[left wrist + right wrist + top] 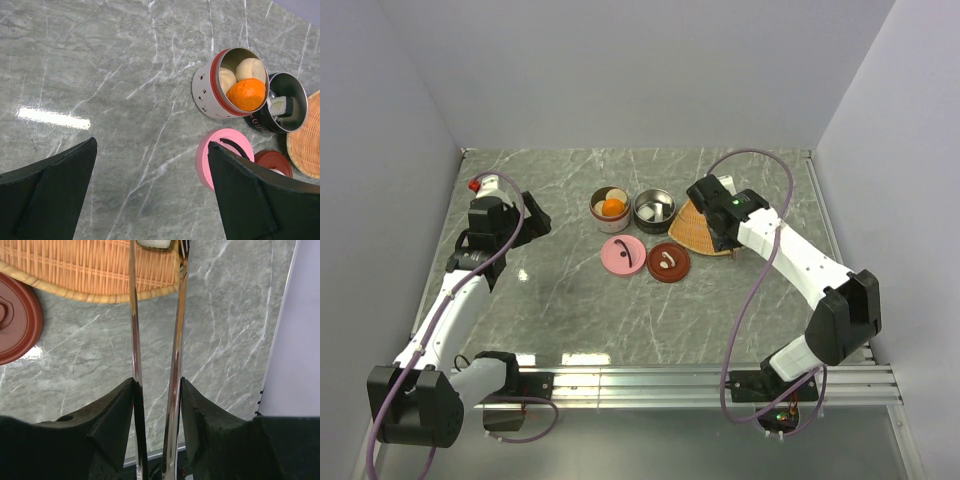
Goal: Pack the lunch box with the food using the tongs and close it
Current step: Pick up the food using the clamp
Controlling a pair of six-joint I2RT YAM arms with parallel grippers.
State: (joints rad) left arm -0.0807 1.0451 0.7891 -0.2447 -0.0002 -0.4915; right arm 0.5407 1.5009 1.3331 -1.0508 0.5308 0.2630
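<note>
While the left gripper [152,145] gaped empty, the right gripper's [157,380] jaws squeezed the tongs [134,330], whose barely pinched sushi roll [155,243] could slip.

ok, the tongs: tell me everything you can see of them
The tongs are two slim, shiny metal arms clamped in the right gripper, running almost parallel away from the wrist camera above the table. Their tips reach over the edge of the woven tray, with a white food piece between them, cropped by the frame. The joined end is hidden.
</note>
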